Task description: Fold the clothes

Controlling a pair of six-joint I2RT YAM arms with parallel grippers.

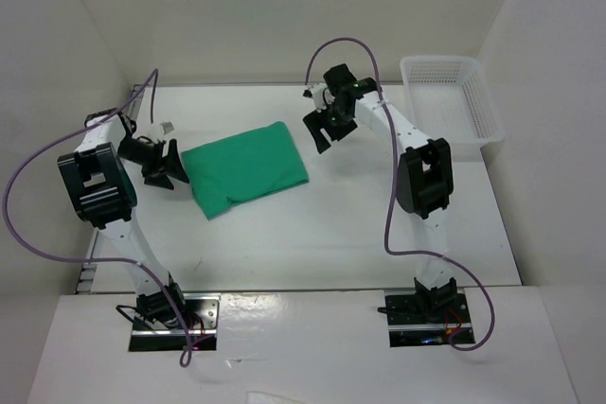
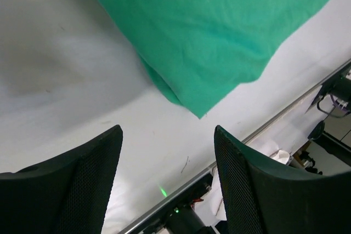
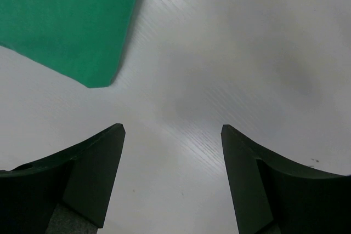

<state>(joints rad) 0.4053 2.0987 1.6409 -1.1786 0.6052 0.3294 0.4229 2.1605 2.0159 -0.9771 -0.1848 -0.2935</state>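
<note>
The white table (image 1: 379, 234) carries the emerald-green T-shirt (image 1: 244, 167), which lies as a compact, layered rectangle between the two tools. It sits just ahead of the left gripper's fingertips and just beside the right gripper, on its inner side. The white mesh basket (image 1: 488, 111) stands well off to the outer side of the right arm, by the wall.

The left gripper (image 1: 170, 166) has its jaws apart with nothing between them. Its wrist view shows a rounded, slightly puffed corner of the shirt close in front. The right gripper (image 1: 322, 131) is likewise spread and empty, with a flat corner of the shirt ahead and to its left.

The fold looks nearly finished, so the main risk is undoing it. If either tool sweeps across low, a finger could catch an edge and drag the thin fabric over the smooth table. A further pinch that took only the top layer would peel the stack open. The puffed corner nearest the left gripper seems most likely to spring loose.
</note>
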